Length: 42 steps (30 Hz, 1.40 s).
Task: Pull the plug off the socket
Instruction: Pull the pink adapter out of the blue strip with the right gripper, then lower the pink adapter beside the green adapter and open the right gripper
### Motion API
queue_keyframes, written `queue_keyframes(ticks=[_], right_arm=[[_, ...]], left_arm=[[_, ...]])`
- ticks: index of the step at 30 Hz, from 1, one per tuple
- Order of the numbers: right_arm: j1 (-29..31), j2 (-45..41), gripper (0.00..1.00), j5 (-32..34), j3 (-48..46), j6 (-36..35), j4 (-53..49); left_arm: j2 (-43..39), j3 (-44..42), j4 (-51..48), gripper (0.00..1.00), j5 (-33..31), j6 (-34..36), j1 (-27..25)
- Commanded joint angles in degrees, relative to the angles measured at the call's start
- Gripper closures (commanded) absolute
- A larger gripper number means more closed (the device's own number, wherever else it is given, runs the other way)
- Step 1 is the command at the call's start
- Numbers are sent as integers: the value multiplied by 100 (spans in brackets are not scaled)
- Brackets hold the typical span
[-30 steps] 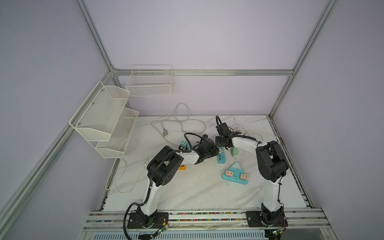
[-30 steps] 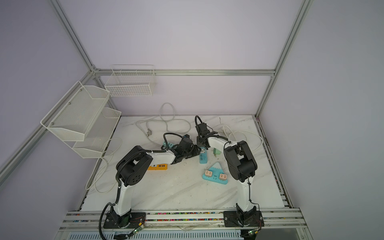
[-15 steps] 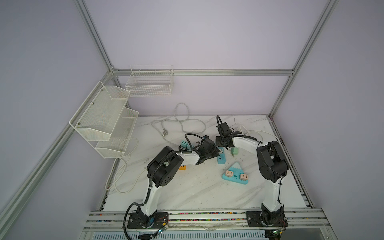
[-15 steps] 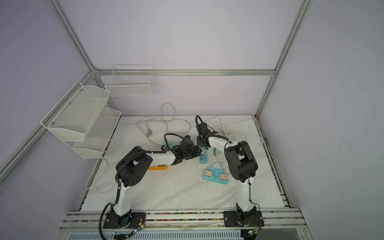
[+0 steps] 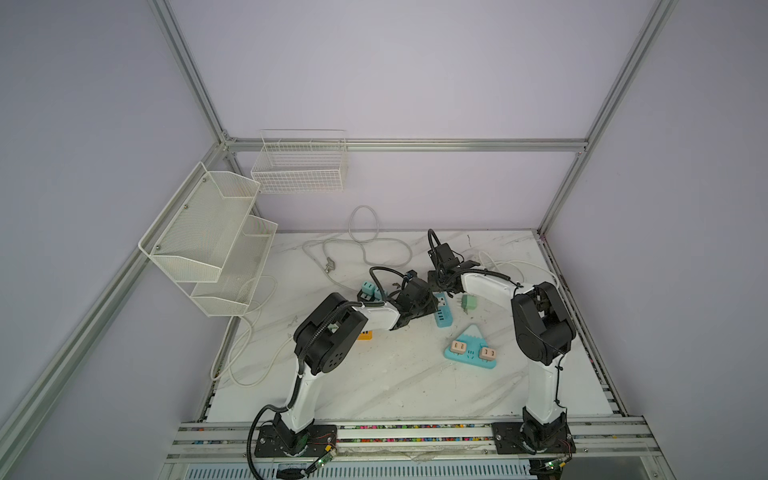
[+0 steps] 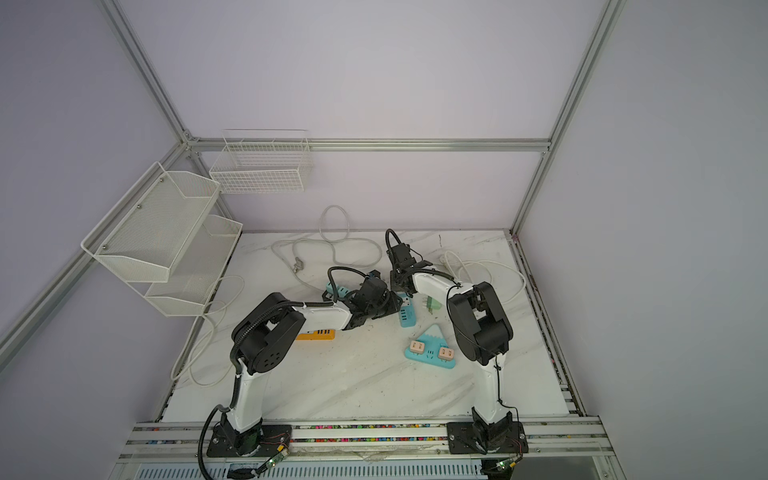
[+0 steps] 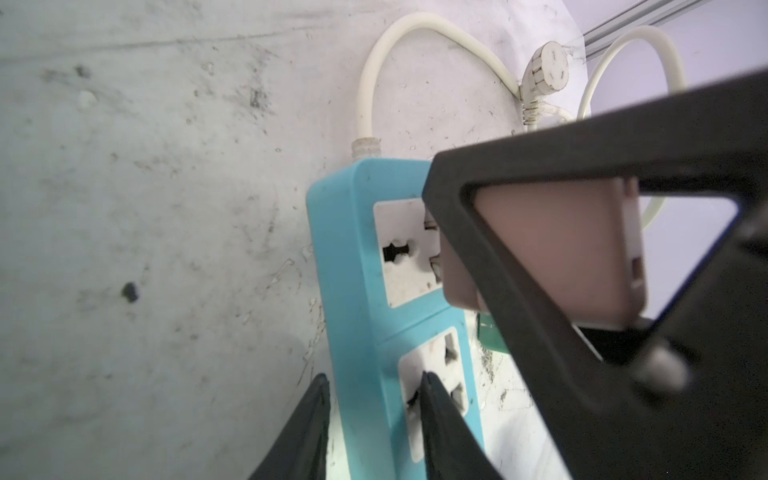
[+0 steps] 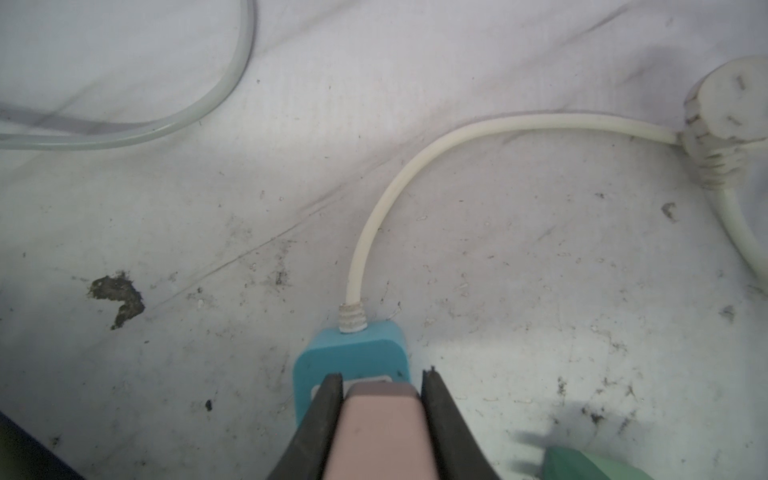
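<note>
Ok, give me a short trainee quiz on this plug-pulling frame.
1. The right gripper is shut on: A) the pink plug B) the white cable C) the orange strip.
2. True or false: the green plug lies loose beside the blue power strip.
3. Which gripper straddles that strip's side wall?
Key: 1 A; 2 true; 3 the left gripper.

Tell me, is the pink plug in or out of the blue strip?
Partly out: bare prongs show between plug and strip. Whether the tips are clear of it, cannot tell.
</note>
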Motion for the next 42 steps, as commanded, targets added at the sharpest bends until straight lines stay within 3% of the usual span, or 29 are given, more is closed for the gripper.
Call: queue_keyframes(ticks=[1, 11, 15, 20, 28, 37, 42], right_arm=[[138, -222, 87, 72, 224, 134, 220], [-295, -1122, 87, -296, -433, 123, 495], [-641, -1602, 87, -994, -894, 296, 846], [-1192, -2332, 86, -1758, -1719, 761, 1427], [-1585, -3070, 86, -2400, -2922, 1325, 2023], [-1622, -3286, 85, -2807, -3779, 1460, 2342], [-1622, -2882, 85, -3206, -4065, 1586, 2800]], left_arm=[[2, 55, -634, 65, -15, -10, -145], [-240, 549, -719, 62, -10, 359, -112], [-465, 637, -766, 59, -132, 484, -97], [-879, 459, -714, 54, -251, 631, -103], [-1636, -315, -449, 43, -247, 822, -109], [-2200, -985, -224, 28, -103, 903, -109], [-2261, -1151, -74, 21, -60, 964, -127]])
